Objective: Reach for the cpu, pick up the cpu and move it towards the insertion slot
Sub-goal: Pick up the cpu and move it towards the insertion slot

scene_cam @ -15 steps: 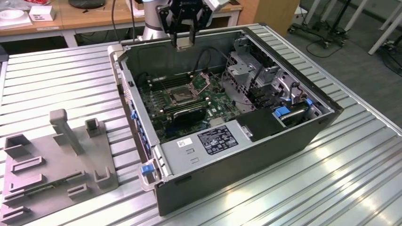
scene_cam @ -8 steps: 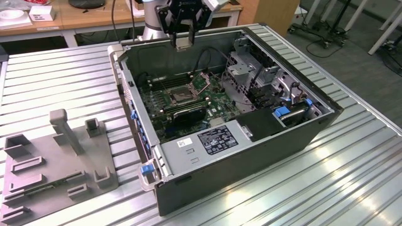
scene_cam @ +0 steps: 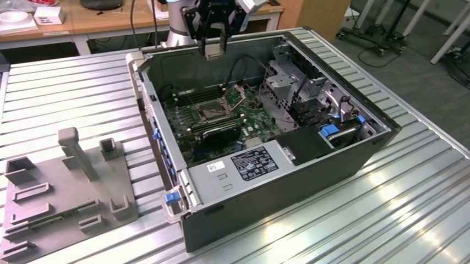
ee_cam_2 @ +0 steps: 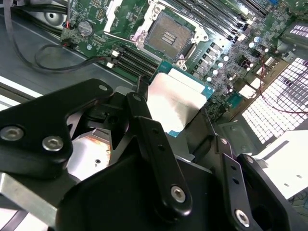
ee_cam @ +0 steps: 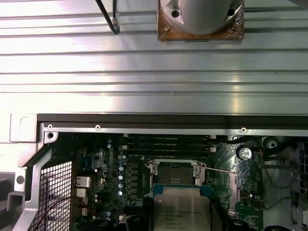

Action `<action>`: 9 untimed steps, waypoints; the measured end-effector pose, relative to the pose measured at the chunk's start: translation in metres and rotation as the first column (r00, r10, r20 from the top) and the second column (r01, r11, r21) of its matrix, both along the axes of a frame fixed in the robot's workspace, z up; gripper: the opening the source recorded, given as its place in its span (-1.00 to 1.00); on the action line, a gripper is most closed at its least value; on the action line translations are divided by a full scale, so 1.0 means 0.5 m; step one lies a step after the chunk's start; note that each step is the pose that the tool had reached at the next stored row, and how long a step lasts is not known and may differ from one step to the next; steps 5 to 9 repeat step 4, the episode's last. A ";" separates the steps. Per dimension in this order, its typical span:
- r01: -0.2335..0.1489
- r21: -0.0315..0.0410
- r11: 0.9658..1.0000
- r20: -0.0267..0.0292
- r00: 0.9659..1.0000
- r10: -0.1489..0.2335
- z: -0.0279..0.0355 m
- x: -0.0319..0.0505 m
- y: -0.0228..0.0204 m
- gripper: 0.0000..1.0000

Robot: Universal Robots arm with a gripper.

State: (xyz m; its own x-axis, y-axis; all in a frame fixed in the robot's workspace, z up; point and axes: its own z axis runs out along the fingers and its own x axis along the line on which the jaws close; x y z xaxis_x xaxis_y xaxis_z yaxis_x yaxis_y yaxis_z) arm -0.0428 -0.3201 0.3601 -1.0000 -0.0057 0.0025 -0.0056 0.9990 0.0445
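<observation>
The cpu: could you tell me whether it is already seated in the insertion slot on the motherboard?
No; in the second wrist view the cpu is held in the gripper above the board, and the insertion slot lies open and empty.

One computer case (scene_cam: 294,181) is seen on one ribbed metal table (scene_cam: 66,93). One cpu (ee_cam_2: 175,103) and one insertion slot (ee_cam_2: 168,34) are counted, along with one gripper (scene_cam: 212,53) and one grey plastic tray (scene_cam: 66,192).
</observation>
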 end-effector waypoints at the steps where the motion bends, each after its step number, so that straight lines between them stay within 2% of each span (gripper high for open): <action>1: 0.000 0.000 1.000 0.000 1.000 0.000 0.000 0.000 0.0000 0.09; 9: 0.000 0.000 1.000 0.000 1.000 0.000 0.000 -0.002 0.0000 0.09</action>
